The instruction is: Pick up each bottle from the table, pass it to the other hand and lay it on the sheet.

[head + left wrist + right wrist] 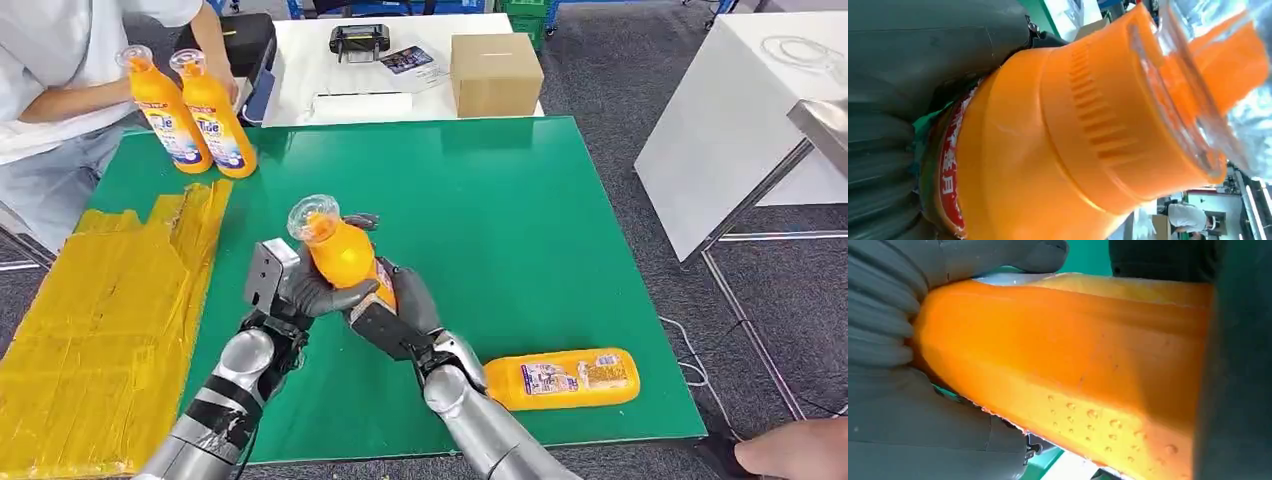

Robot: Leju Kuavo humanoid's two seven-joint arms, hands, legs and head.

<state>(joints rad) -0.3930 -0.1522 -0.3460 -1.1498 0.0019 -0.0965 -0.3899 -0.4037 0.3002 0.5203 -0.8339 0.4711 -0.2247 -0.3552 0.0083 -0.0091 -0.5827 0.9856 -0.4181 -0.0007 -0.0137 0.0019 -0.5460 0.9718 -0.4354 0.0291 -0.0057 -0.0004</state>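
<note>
You're looking at a robot test lab here, not a home. Your work surface is a bare green mat with a patch of taped yellow sheet on one side. Grey carpet floor runs all around, with cables trailing across it. Behind sits a white table carrying a cardboard box and a black device, and a seated person waits beside the mat.

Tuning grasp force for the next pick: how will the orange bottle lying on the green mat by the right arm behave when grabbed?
The lying bottle looks like rigid plastic, so probably stiff under the fingers. It appears full, likely heavy for its size. On its side it may roll if nudged. The right wrist view shows raised dots on the held bottle, so this one could be textured too.
</note>
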